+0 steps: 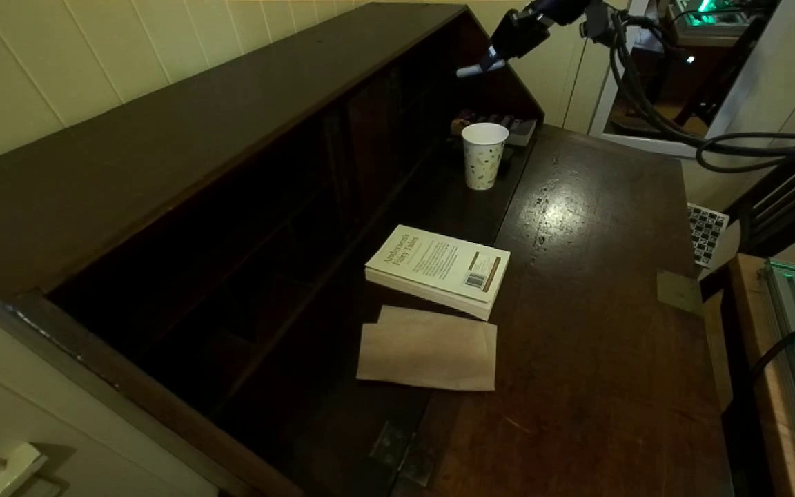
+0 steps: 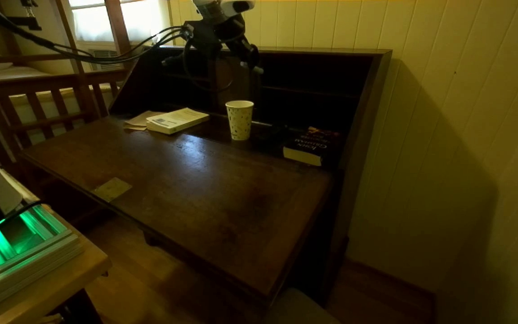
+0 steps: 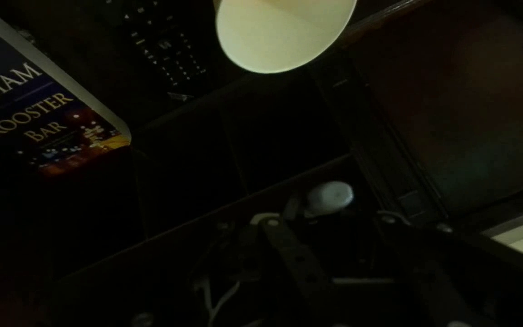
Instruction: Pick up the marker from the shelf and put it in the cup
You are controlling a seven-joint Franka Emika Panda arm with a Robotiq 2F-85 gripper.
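Wrist view: the gripper pinches one marker! Both exterior views have it higher than one upright cup, open air down to that rim; squarely over it, I can't tell. One pale book and one dark book flank the cup, apart from it, on the same desk.
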